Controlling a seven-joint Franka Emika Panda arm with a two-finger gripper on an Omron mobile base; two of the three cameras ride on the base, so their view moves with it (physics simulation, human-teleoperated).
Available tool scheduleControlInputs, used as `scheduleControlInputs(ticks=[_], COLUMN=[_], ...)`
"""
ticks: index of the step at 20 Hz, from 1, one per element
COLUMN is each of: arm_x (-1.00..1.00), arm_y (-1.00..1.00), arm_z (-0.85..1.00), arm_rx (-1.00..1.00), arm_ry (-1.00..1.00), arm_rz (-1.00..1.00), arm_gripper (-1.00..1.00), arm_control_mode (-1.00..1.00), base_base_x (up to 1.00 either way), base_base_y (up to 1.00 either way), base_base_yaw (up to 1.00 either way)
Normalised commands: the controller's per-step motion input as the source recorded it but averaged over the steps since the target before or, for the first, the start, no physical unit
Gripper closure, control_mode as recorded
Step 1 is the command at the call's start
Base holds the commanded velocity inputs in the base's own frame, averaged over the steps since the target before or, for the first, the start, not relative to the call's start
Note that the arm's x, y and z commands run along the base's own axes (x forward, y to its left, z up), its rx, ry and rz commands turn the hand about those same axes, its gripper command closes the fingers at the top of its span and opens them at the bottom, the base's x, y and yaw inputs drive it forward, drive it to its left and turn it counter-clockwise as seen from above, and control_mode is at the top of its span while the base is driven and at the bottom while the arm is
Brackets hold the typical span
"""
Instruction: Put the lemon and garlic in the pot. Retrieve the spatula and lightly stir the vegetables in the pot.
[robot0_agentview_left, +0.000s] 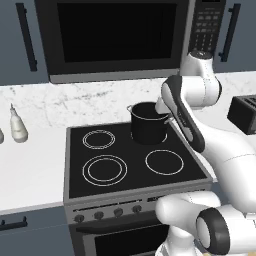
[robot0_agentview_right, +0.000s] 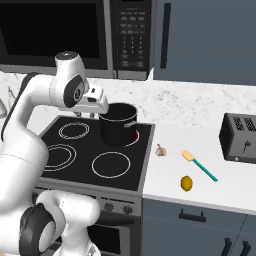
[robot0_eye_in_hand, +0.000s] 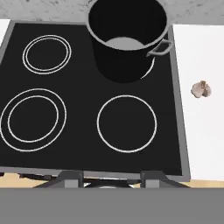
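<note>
Pot (robot0_agentview_right: 119, 124): upright on the rear right burner of the stove (robot0_agentview_left: 125, 170); dark wall, thin silvery rim, side handles; inside looks empty in the hand view.
Garlic (robot0_agentview_right: 160, 150): on the white bench (robot0_agentview_right: 210, 185), just right of the stove edge, apart from the pot.
Spatula (robot0_agentview_right: 199, 165): flat on the bench right of the garlic, pale end toward the stove, teal handle pointing away to the right.
Lemon (robot0_agentview_right: 186, 183): on the bench, in front of the spatula, near the front edge.
Toaster (robot0_agentview_right: 239, 138): at the right end of the bench, behind the spatula.
End effector (robot0_agentview_right: 86, 115): above the stove, in front of the pot (robot's side); holds nothing; finger spacing cannot be told.
Bottle (robot0_agentview_left: 18, 125): on the bench left of the stove.
</note>
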Motion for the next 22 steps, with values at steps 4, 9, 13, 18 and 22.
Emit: scheduleControlInputs(ticks=[4, 9, 13, 18, 22], arm_x=[-0.26, -0.15, -0.03, -0.04, -0.04], arm_y=[-0.07, -0.76, -1.00, -1.00, -1.00], arm_z=[-0.01, -0.07, -0.13, -0.25, -0.35], arm_rx=[-0.02, 0.00, 0.00, 0.00, 0.00], arm_ry=[-0.06, -0.01, 0.00, 0.01, 0.02], arm_rz=[-0.05, -0.13, -0.16, -0.15, -0.13], arm_gripper=[-1.00, -1.00, -1.00, -1.00, -1.00], arm_control_mode=[-1.00, -1.00, -1.00, -1.00, -1.00], base_base_x=[0.00, 0.00, 0.00, 0.00, 0.00], base_base_y=[0.00, 0.00, 0.00, 0.00, 0.00], base_base_yaw=[0.00, 0.00, 0.00, 0.00, 0.00])
